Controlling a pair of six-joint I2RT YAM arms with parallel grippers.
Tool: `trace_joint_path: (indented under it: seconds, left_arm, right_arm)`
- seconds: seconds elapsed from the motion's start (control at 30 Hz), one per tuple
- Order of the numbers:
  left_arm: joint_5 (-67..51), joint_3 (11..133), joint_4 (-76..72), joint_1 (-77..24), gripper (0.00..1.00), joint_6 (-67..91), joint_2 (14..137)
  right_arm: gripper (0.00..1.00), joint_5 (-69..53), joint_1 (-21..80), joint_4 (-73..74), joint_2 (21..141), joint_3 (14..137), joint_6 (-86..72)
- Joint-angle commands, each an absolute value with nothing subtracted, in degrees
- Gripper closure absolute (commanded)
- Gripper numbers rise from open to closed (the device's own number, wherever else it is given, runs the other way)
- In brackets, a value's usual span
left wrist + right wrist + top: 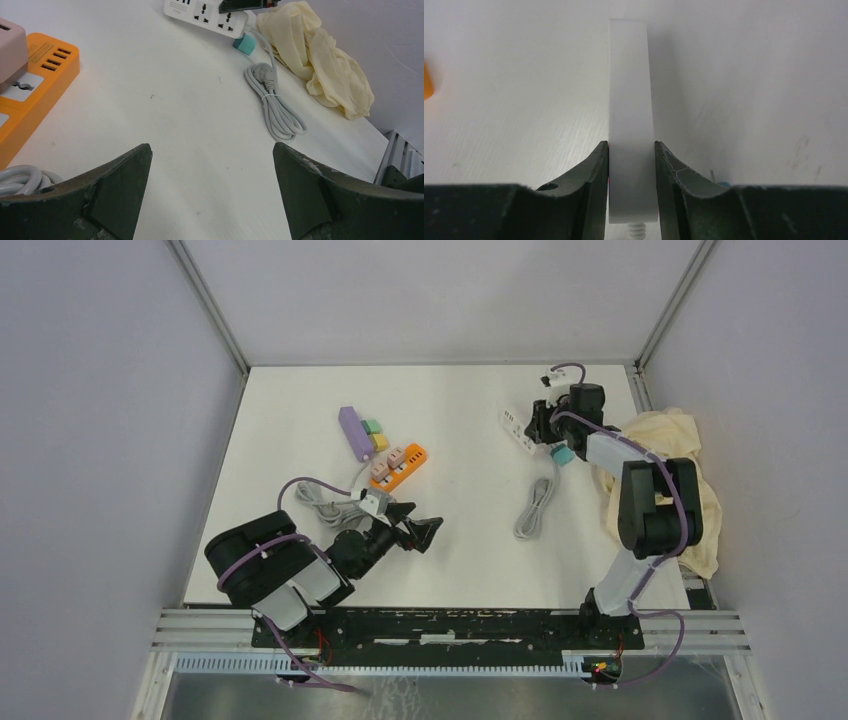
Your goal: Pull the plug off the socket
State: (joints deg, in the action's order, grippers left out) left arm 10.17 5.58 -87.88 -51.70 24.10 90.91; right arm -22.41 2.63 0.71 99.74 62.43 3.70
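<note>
Power strips number three: white strip (514, 429), orange strip (401, 467), purple strip (353, 432). Right claw (631, 148) clenches what is probably the white strip; left claw (212, 150) gapes, released.

Far right over the table, a white power strip (512, 425) is held up in the right claw, sockets up. A teal plug (563, 454) sits by its near end, its grey cord (535, 508) bundled nearer.

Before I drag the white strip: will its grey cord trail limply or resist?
Likely limp: the grey cord lies in soft, tied loops. Looks light; should slide over the table behind the white strip. Its plug end could snag the cloth.
</note>
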Motion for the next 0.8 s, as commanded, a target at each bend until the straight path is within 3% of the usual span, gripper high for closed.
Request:
trace_joint_path:
  seconds: [0.0, 0.17, 0.2, 0.37, 0.5, 0.6, 0.77]
  left_arm:
    - [10.9, 5.6, -93.6, -51.4, 0.03, 25.5, 90.3]
    - [10.8, 5.9, -93.6, -51.3, 0.03, 25.6, 90.7]
    - [10.8, 6.0, -93.6, -51.3, 0.03, 25.6, 90.8]
    - [10.3, 6.6, -93.2, -51.1, 0.03, 25.7, 91.3]
    - [10.0, 6.8, -92.8, -50.9, 0.03, 25.9, 91.3]
    - [9.7, 7.2, -91.6, -50.8, 0.03, 26.4, 91.2]
    - [9.4, 7.0, -89.8, -50.4, 0.03, 27.7, 89.6]
  right_arm:
    - [1.00, -5.3, 3.1, -15.0, 106.3, 68.7, -7.1]
    - [0.99, 7.4, 3.9, -11.1, 113.7, 76.2, -7.2]
    - [0.95, 8.1, 3.8, -10.5, 114.6, 77.2, -6.5]
    - [0.58, 6.7, 3.9, -9.3, 115.7, 78.4, -5.0]
    - [0.35, 1.6, 3.8, -7.4, 112.7, 77.6, -4.5]
    - [0.25, -2.4, 3.8, -4.4, 108.0, 76.6, -3.4]
    - [0.18, -14.6, 3.8, 7.5, 98.0, 76.5, 0.1]
